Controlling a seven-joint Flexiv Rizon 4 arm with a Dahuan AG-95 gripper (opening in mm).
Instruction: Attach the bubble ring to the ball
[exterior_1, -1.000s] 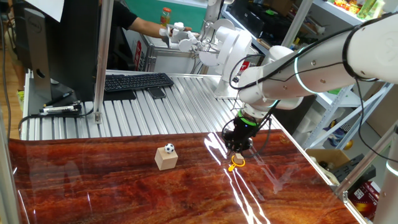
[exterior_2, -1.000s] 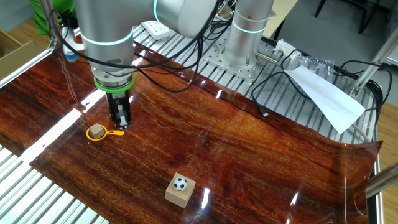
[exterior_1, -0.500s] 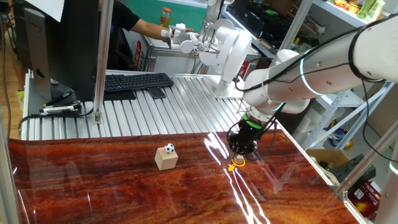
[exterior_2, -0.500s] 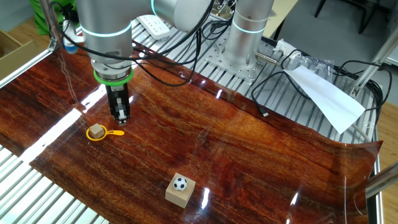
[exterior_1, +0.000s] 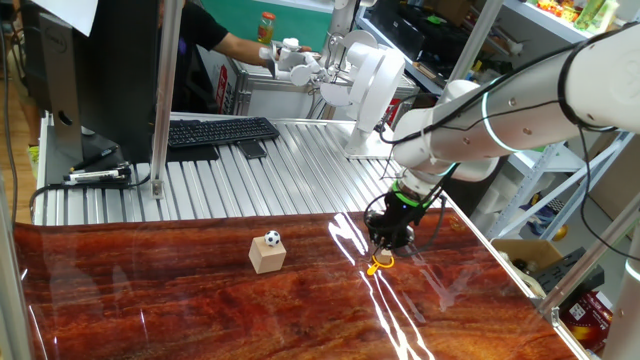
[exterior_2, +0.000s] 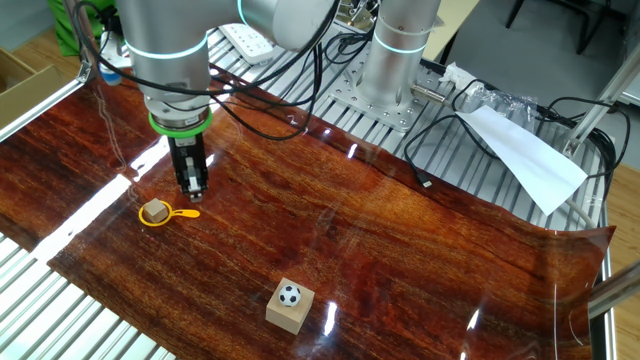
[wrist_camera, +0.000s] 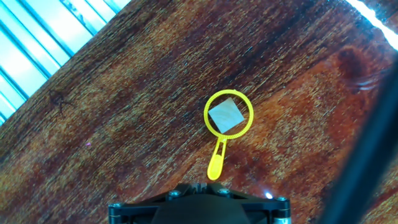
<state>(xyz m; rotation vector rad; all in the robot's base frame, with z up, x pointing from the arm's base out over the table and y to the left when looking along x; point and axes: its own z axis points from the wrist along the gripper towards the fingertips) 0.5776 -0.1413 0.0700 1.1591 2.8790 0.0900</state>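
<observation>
The bubble ring (wrist_camera: 217, 163) is a yellow loop with a short stem. It lies flat on the dark wooden tabletop, its loop encircling a small tan cube (wrist_camera: 225, 116). The other views also show the bubble ring (exterior_2: 187, 212) (exterior_1: 381, 265). My gripper (exterior_2: 193, 190) (exterior_1: 388, 240) hangs shut and empty just above the stem's end, not touching it. In the hand view the gripper (wrist_camera: 198, 186) shows only at the bottom edge. The ball (exterior_1: 272, 239) (exterior_2: 289, 295), black and white, rests on a second tan cube (exterior_2: 287, 313) far from the ring.
A keyboard (exterior_1: 215, 130) and a monitor stand (exterior_1: 95, 160) lie on the slatted metal bench behind the wooden top. White paper (exterior_2: 525, 150) and black cables (exterior_2: 450, 140) lie near the arm's base (exterior_2: 400, 60). A person's arm (exterior_1: 235, 42) works at the back.
The arm's wrist has shifted slightly and the shut gripper has moved a little sideways beside the ring's stem. Ring, cubes and ball have not moved.
</observation>
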